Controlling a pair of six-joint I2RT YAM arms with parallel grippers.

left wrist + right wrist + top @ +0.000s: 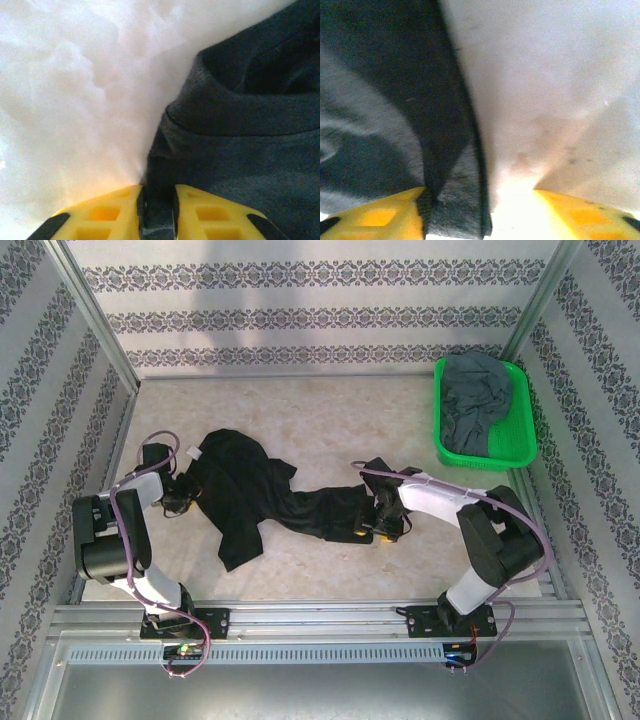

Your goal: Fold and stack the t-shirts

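— Where's the cloth?
— The soft, crumpled black t-shirt (pixel 250 495) sprawls on the pale marbled surface (pixel 330 420), long axis left to right, with one flap trailing toward the near edge. The slate grey t-shirt (pixel 475 400) sits bunched in the bright green plastic basket (pixel 520 455), far right.
— And your hands?
— My left hand (pixel 156 200) is pinched on the black shirt's seamed left end. My right hand (pixel 480 200) stands open, with the hem lying loose between its yellow fingers (pixel 380 215). There's bare surface far and near of the shirt.
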